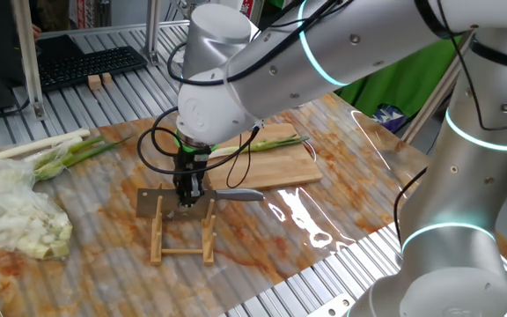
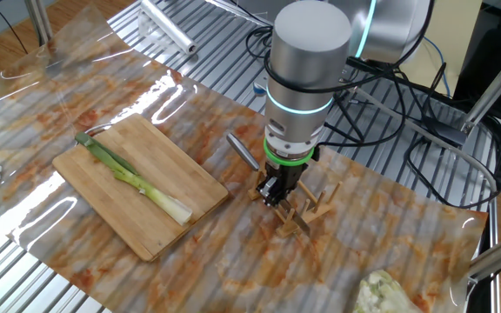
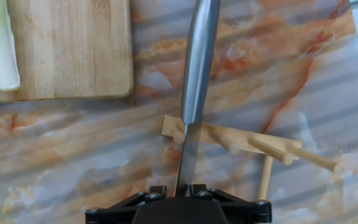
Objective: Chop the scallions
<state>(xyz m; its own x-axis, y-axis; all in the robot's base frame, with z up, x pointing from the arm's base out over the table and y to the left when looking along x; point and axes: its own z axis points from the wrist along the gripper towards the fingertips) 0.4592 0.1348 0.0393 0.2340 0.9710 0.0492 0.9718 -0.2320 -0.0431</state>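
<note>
- A single silver robot arm reaches down over a table covered in marbled orange and grey sheeting.
- Its pincer [image 1: 187,195] sits low over a small wooden rack [image 1: 181,231], where a knife [image 1: 208,196] rests on edge.
- From the hand view, the knife's blade runs straight up between the fingers, its grey handle [image 3: 197,56] pointing away from the hand. The fingers look closed or nearly closed around the blade's back, but their tips are out of sight, so I cannot tell whether they truly grip it.
- The scallion [image 2: 135,179] lies whole and uncut on a wooden chopping board [image 2: 137,184], apart from the pincer and off to the side of the knife.
- It stretches roughly diagonally along the board, white root end [image 2: 177,210] towards the rack, green leaves pointing away.
- My judgement: the knife must lift clear of the rack and travel sideways to reach the stalk, then cross it.
- A looser bunch of long stalks [image 1: 55,151] and a pale heap in clear plastic [image 1: 16,216] lie well off to one side.
- No brand, label or readable writing shows anywhere.
</note>
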